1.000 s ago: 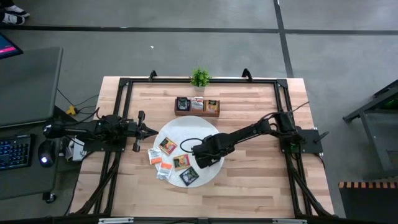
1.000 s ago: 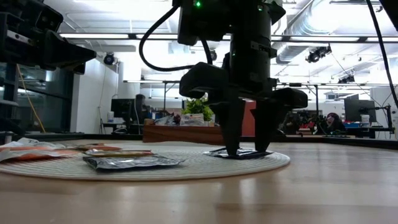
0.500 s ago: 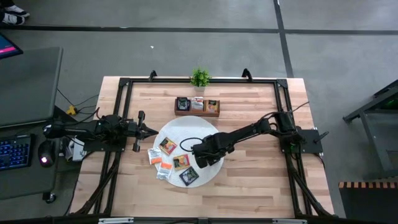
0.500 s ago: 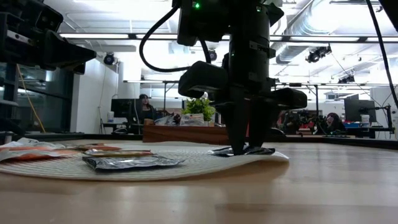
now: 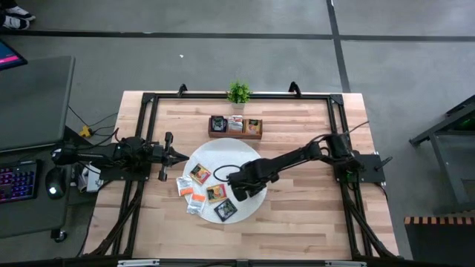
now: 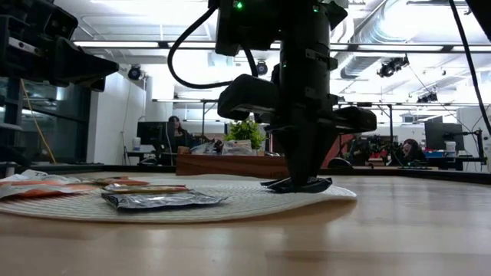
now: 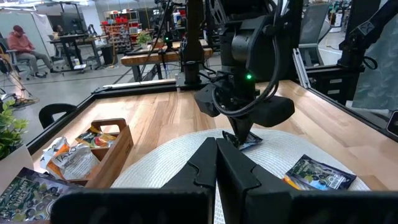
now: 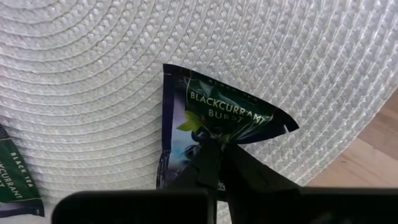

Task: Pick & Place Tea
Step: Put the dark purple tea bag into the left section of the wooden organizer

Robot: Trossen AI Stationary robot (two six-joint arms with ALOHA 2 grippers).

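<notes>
Nearest the low camera lies bare wooden table (image 6: 253,245), and on it the round white woven mat (image 6: 230,205). At the mat's near side a dark tea sachet (image 6: 161,200) lies flat, with orange and pale sachets (image 6: 46,188) beyond it toward the left arm's side. Further along the mat, the right gripper (image 6: 301,182) points straight down, its fingers pressed together on a black sachet (image 6: 298,185) marked as blackcurrant tea. The right wrist view shows the pinch clearly: the fingers meet on the middle of the blackcurrant sachet (image 8: 214,127), which buckles upward into a peak where it is squeezed, with its corners on the mat (image 8: 93,74) near the mat's edge. So the task's thing sits directly under and between the fingers, not off to either side, and the right arm is the one on it. From overhead, the right gripper (image 5: 241,185) reaches in over the mat's right half, while the left gripper (image 5: 178,156), fingers together and empty, waits at the mat's left edge. Behind the mat, toward the back of the table, stands the brown wooden tray (image 5: 235,134) with sachets in its three compartments; a small green plant (image 5: 238,92) stands beyond it. The likely next move is a straight lift, then a carry back toward that tray.
</notes>
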